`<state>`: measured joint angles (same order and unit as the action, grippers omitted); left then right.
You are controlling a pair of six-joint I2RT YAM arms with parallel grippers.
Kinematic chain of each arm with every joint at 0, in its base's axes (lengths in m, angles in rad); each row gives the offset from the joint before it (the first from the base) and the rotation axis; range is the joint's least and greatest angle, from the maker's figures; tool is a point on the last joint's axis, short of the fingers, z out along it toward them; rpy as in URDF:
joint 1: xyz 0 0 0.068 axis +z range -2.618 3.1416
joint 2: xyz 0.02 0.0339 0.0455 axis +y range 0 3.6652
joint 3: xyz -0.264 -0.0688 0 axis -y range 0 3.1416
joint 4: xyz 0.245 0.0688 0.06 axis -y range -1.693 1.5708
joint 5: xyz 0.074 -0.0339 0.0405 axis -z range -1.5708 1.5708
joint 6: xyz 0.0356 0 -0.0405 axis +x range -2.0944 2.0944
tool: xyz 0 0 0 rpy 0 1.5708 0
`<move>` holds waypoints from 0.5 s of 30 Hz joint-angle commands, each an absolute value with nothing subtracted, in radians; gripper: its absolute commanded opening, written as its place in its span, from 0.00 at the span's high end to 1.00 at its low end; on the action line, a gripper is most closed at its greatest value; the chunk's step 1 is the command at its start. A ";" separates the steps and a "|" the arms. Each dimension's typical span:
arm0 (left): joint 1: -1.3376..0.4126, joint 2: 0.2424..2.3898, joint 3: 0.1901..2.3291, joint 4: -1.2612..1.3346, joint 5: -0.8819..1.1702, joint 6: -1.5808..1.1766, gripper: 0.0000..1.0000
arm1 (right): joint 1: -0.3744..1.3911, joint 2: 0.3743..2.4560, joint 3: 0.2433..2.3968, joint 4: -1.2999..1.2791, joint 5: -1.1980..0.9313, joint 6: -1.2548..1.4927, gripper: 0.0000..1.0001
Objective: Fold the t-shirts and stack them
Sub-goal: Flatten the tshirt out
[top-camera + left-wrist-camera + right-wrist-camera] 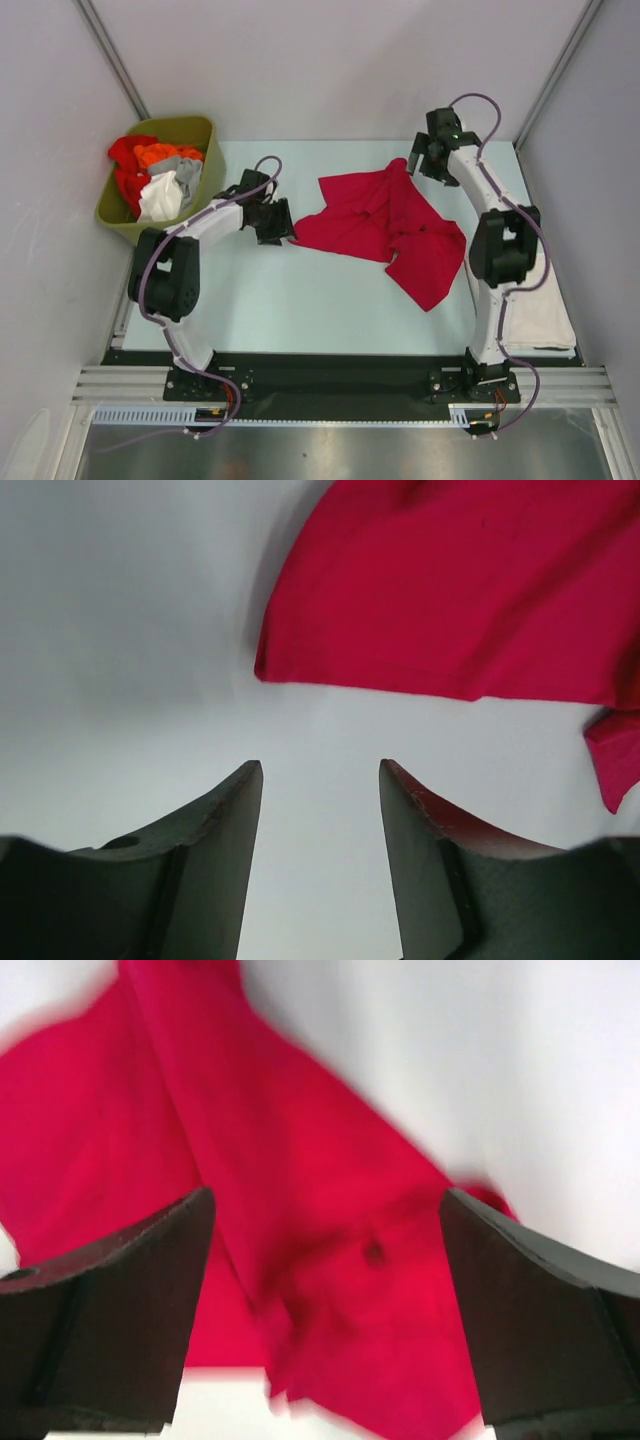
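A crimson-red t-shirt [385, 225] lies crumpled and spread on the table's middle. My left gripper [277, 222] is open and empty just left of its left edge; in the left wrist view the shirt's corner [440, 590] lies ahead of the fingers [225, 850]. My right gripper [425, 155] is open and empty above the shirt's far right corner; in the right wrist view red cloth [330, 1250] fills the space between the wide jaws. An off-white t-shirt [535, 315] lies folded at the near right, partly under my right arm.
An olive-green bin [200, 140] at the far left holds red, orange, grey and white t-shirts [155, 175]. The pale table [300, 300] is walled by white panels at the back and sides.
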<state>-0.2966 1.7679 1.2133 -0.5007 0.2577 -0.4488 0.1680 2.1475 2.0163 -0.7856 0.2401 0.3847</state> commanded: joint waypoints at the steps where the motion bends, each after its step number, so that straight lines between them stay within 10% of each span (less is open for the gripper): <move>1: -0.290 1.816 1.302 -0.463 0.307 -0.491 0.45 | 0.164 1.865 1.828 -0.836 0.220 0.405 0.04; 15: -0.252 1.930 1.289 -0.425 0.256 -0.531 0.53 | 0.140 1.099 0.893 -0.736 -0.199 0.554 0.29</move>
